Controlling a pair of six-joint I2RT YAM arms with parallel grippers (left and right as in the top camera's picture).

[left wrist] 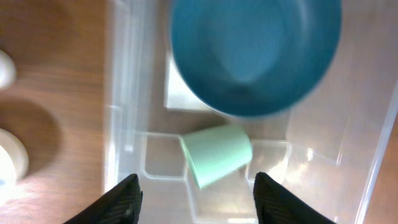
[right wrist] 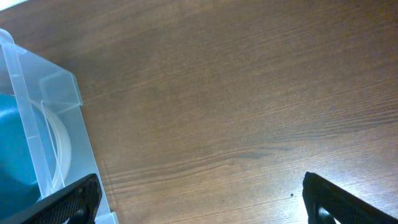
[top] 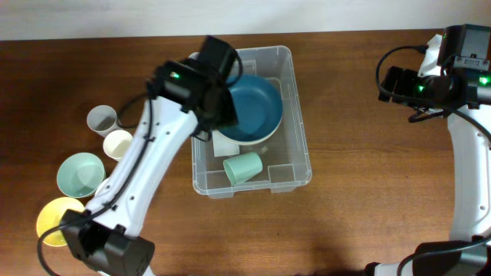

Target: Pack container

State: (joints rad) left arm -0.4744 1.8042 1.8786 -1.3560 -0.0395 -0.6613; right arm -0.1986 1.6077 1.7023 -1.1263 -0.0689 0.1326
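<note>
Overhead, the left arm's wrist housing hides its own fingers and covers the rear left corner and part of the left wall of the clear container, which stands at mid-table. The arm's base overlaps the yellow bowl. In the left wrist view the blue bowl is blurred and cut by the top edge. The pale patch beneath it cannot be identified. The right wrist view shows only one corner of the container.

The left arm reaches diagonally from the near left edge. The left gripper hangs above the container's interior, fingers spread, gripping nothing. Below it a mint cup lies on its side beside the blue bowl. The right arm stands well apart at the far right, and the right gripper is spread wide over bare wood.

Left of the container are a grey cup, a cream cup and a mint bowl.
</note>
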